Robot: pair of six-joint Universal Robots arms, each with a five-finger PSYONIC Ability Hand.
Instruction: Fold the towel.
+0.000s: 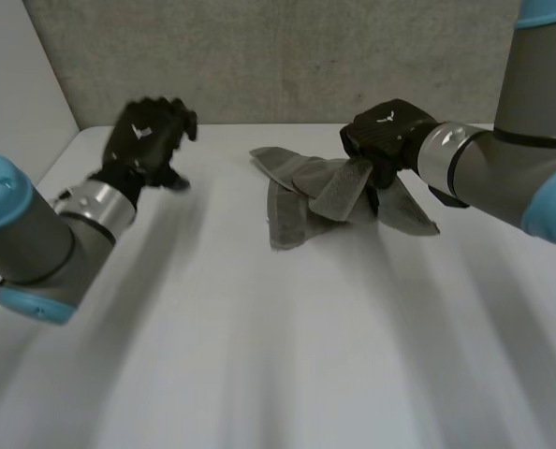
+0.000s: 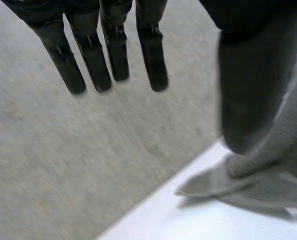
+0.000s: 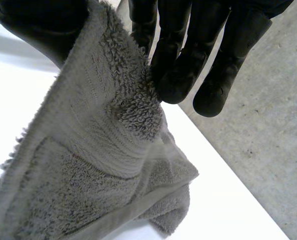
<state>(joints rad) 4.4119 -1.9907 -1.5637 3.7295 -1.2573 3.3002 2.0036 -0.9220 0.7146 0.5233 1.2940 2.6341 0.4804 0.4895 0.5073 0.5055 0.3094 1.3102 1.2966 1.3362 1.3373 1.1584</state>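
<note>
**Right robot hand pinches the grey towel; left robot hand open and apart**

We see the grey terry towel (image 1: 301,210) lying crumpled on the white worktop (image 1: 259,355), toward its far side and a little right of the middle. It is near the grey wall (image 1: 278,56) that stands behind the worktop's back edge. One pointed corner of the towel reaches out toward the left, and another lies flat to the right under the right arm.

The right robot hand (image 1: 386,131) is closed on the towel. In the right wrist view we find a thick fold of the towel (image 3: 98,165) pinched between the thumb (image 3: 38,25) and the curled fingers (image 3: 178,75), with the rest of the cloth hanging down from that grip. From the head view, the fold it holds is a flap raised off the worktop near the middle of the cloth, toward its right side.

The left robot hand (image 1: 147,136) hovers over the left part of the worktop, well apart from the towel. In its own wrist view its fingers (image 2: 113,55) are straight and spread, holding nothing, and a corner of the towel (image 2: 213,182) lies on the worktop beyond them.
</note>
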